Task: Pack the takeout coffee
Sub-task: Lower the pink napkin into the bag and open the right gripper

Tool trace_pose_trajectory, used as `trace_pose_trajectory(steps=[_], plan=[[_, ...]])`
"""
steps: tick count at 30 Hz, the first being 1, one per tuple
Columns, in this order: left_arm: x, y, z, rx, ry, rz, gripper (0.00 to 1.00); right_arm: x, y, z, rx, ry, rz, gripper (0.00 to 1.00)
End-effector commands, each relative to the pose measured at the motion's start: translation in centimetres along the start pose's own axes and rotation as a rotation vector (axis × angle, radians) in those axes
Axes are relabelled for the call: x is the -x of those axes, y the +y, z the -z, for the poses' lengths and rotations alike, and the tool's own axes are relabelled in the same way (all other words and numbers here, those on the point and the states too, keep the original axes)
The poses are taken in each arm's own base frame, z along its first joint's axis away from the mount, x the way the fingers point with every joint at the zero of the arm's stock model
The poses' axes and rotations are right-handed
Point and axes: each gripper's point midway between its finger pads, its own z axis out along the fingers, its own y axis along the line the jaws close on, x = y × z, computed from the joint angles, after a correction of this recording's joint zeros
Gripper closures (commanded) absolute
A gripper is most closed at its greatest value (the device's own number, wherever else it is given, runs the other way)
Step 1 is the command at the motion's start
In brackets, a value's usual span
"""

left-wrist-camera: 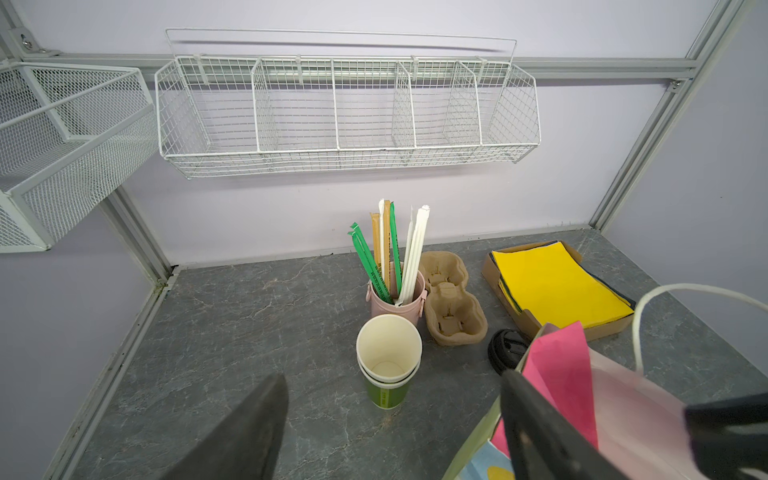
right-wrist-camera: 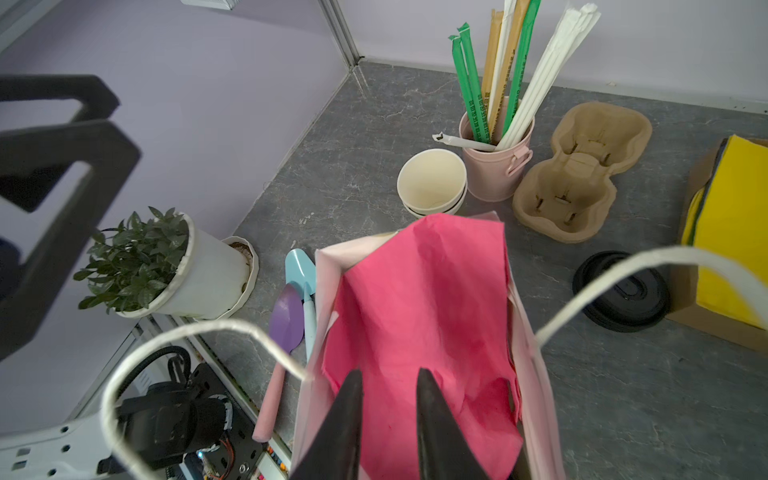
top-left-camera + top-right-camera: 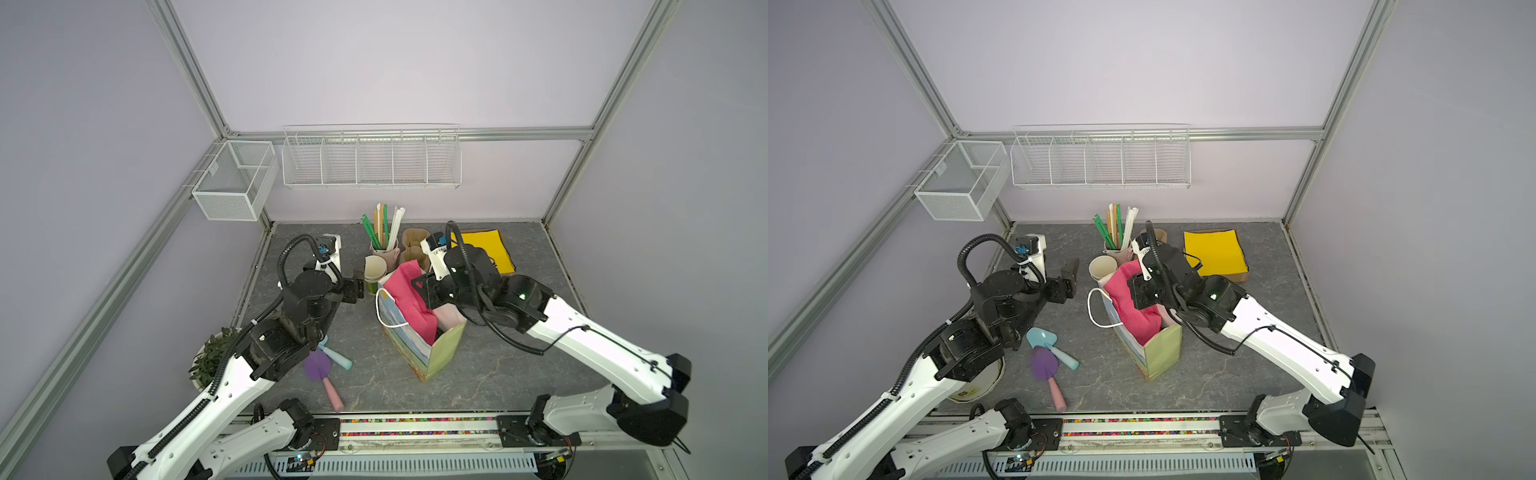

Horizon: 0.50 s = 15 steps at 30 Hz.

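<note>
1. The potted plant [image 3: 214,357] stands at the left edge of the table [image 3: 498,374].
2. Just right of it, the teal trowel [image 3: 1044,338] and the purple trowel [image 3: 1044,365] lie side by side.
3. The left gripper [image 3: 1070,277] has its jaws spread wide and grips nothing. It points at the stack of lidless cups [image 3: 375,270] without touching it.
4. The stack stands just beside the pink bucket of wrapped straws [image 3: 384,249].
5. The paper gift bag [image 3: 419,349] stands upright at centre, filled with pink tissue paper [image 3: 409,299].
6. The right gripper [image 2: 390,374] hangs over the bag mouth. Its fingers are narrowly parted above the tissue and clamp nothing.
7. The pulp cup carrier [image 1: 451,307] lies beyond the bag.
8. The loose black lids [image 2: 621,291] lie beside the box of yellow sheets [image 3: 1214,251] at the right.
9. The takeout coffee shows in no view. The bag's interior under the tissue is hidden.
</note>
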Motion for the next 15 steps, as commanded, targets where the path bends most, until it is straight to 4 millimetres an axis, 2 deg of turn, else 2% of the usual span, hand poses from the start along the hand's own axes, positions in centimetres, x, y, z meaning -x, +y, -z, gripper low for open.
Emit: trace_pose_trajectory(steps=[1, 6, 10, 13, 15], plan=[[-0.1, 0.1, 0.0, 0.003, 0.007, -0.008, 0.2, 0.9, -0.2, -2.7, 0.031, 0.007, 0.011, 0.78], [-0.1, 0.1, 0.0, 0.003, 0.006, -0.009, 0.2, 0.2, -0.5, -6.8, 0.032, 0.043, 0.02, 0.83], [-0.1, 0.2, 0.0, 0.003, 0.007, -0.01, 0.19, -2.4, -3.2, -9.2, -0.1, 0.114, 0.001, 0.88], [-0.1, 0.1, 0.0, -0.002, 0.007, -0.009, 0.2, -4.4, -4.2, -9.7, -0.129, 0.154, -0.028, 0.91], [-0.1, 0.0, 0.0, -0.004, 0.008, -0.008, 0.2, -4.2, -3.6, -8.8, -0.105, 0.138, -0.033, 0.91]])
